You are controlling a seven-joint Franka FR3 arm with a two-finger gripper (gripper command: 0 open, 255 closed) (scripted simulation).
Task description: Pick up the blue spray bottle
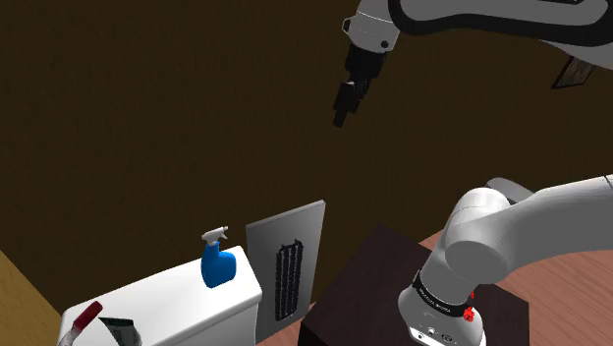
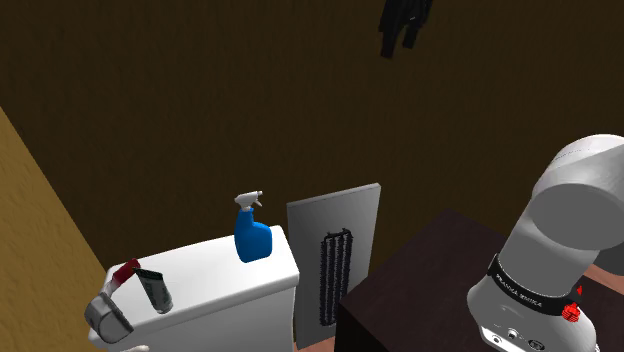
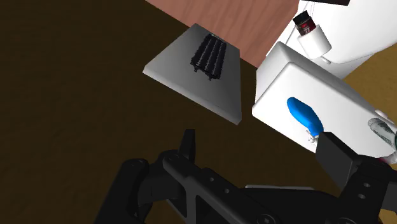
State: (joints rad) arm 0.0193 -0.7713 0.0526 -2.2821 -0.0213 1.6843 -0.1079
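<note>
Pincer (image 1: pixel 344 103) hangs high up, fingers spread wide and holding nothing, probably ready to descend. Blue spray bottle (image 1: pixel 218 265) stands upright near one end of the white tank (image 1: pixel 167 295), well below, nozzle uppermost.

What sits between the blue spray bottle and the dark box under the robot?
A grey panel with a black grille stands between the spray bottle and the box, seen in the shoulder view.
</note>
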